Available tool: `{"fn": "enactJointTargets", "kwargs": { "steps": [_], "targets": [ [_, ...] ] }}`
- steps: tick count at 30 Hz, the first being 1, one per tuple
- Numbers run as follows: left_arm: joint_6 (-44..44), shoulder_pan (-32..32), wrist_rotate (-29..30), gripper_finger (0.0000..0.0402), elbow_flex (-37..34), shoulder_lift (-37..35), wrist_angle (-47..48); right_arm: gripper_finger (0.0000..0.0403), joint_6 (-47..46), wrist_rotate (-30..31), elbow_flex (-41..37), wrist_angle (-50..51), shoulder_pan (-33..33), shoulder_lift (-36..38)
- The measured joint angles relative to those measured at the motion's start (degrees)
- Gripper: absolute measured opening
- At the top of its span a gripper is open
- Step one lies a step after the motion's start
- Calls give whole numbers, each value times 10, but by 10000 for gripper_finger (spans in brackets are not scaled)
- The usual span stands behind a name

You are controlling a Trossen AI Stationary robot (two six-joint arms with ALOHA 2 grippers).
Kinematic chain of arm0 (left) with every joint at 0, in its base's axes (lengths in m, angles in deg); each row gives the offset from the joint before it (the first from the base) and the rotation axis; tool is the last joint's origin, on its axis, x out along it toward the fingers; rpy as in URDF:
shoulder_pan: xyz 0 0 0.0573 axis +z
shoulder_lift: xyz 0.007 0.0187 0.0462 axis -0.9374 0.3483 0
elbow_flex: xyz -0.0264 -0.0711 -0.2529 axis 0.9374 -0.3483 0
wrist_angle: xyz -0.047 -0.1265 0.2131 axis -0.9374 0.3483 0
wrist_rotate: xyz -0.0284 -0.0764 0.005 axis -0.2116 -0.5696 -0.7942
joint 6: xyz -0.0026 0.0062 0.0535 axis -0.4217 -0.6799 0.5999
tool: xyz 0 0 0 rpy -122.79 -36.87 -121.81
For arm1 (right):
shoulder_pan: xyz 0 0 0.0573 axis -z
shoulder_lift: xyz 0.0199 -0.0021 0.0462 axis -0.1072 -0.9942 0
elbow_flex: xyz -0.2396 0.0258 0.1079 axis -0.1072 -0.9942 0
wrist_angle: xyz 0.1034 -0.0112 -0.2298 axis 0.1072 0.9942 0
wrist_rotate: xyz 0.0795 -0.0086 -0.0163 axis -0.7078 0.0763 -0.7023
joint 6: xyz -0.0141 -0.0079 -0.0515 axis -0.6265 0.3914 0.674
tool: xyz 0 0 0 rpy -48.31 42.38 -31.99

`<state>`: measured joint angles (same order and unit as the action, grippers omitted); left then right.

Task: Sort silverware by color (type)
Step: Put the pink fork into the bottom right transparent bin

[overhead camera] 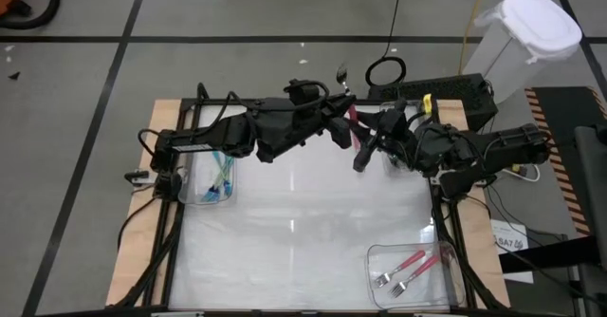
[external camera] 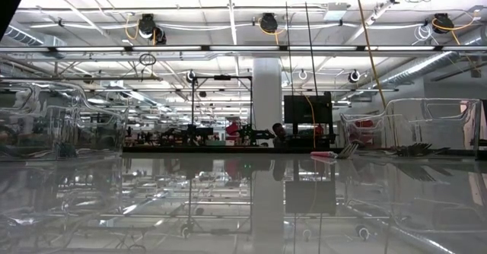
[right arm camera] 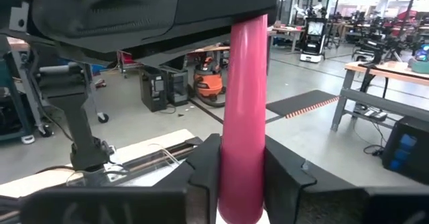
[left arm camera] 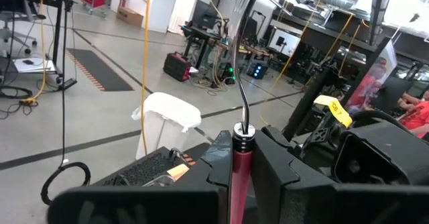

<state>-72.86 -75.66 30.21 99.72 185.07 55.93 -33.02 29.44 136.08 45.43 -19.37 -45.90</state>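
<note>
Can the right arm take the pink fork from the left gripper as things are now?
Probably yes. The left gripper holds the pink fork in the air, and the right gripper already has its fingers around the handle's free end, with nothing between.

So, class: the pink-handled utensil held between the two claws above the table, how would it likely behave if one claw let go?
The pink-handled utensil looks rigid, so it probably would not droop. Its smooth, round handle may slip or twist between the fingers. The thin metal neck suggests it is light, so the left claw alone could likely hold it.

Two matte black, blocky jointed arms trail looped black cables; the right arm [overhead camera: 493, 151] carries a yellow tag.
</note>
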Motion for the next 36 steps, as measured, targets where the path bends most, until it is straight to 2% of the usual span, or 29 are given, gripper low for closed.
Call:
{"fn": "enactJointTargets", "kwargs": {
  "steps": [3, 9, 15, 21, 26, 36],
  "targets": [
    [0, 0, 0, 33, 0, 0, 1, 72, -6, 0, 0, 3, 0, 0],
    [-31, -1, -14, 95, 0, 0, 20, 72, -22, -10, -1, 10, 0, -1],
    [-82, 0, -39, 152, 0, -34, 127, 72, -37, -9, -1, 9, -7, 21],
    [-76, 0, -59, 164, 0, -88, 225, 72, -40, -7, -1, 11, -27, 52],
    [-65, 3, -67, 165, 0, -137, 314, 72, -64, -53, 0, 56, -45, 80],
    [-93, 3, -65, 165, 0, -179, 490, 72, -208, -201, 0, 194, -92, 96]
  ]
}}
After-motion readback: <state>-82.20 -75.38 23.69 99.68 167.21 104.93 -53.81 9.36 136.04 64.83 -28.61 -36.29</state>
